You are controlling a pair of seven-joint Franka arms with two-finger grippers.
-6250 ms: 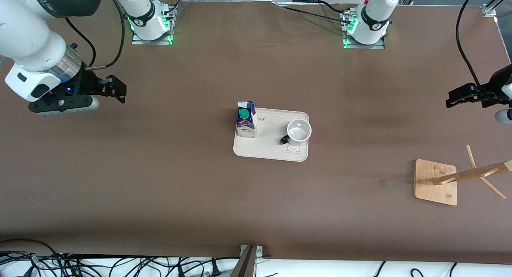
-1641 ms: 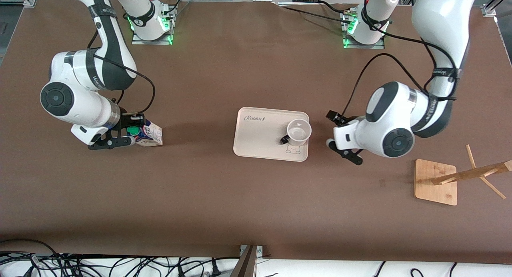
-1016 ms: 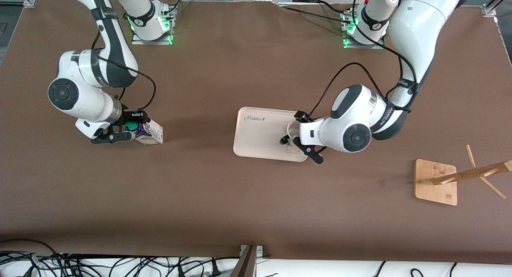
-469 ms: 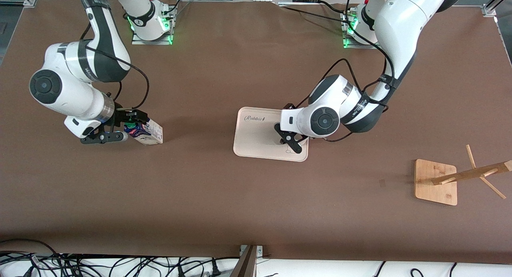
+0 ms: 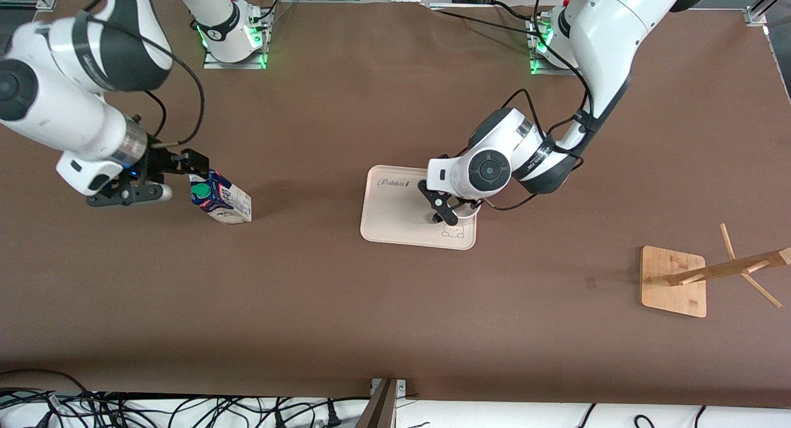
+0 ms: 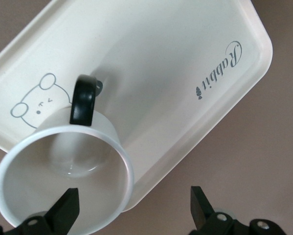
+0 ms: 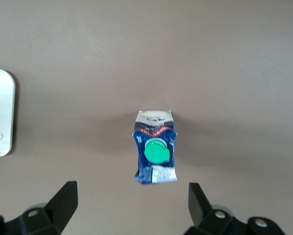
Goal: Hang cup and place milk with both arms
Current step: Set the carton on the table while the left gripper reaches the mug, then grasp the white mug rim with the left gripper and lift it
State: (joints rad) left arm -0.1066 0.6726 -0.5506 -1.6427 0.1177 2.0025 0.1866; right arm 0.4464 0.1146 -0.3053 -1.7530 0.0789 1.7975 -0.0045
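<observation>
Sitting on the brown desk (image 5: 346,304) toward the right arm's end is the small gable-top milk carton (image 5: 220,199), blue on top, white below, green screw cap up. The right hand (image 5: 165,176) hangs high above it with its fingers spread wide and nothing between them. Over at the cream rectangular tray (image 5: 395,221) with the bear drawing, the small white mug (image 6: 63,176) with the black loop handle stands upright. The left hand (image 6: 134,208) is right over the mug, fingers wide apart, not gripping anything. A wooden peg rack (image 5: 710,273) stands at the left arm's end.
</observation>
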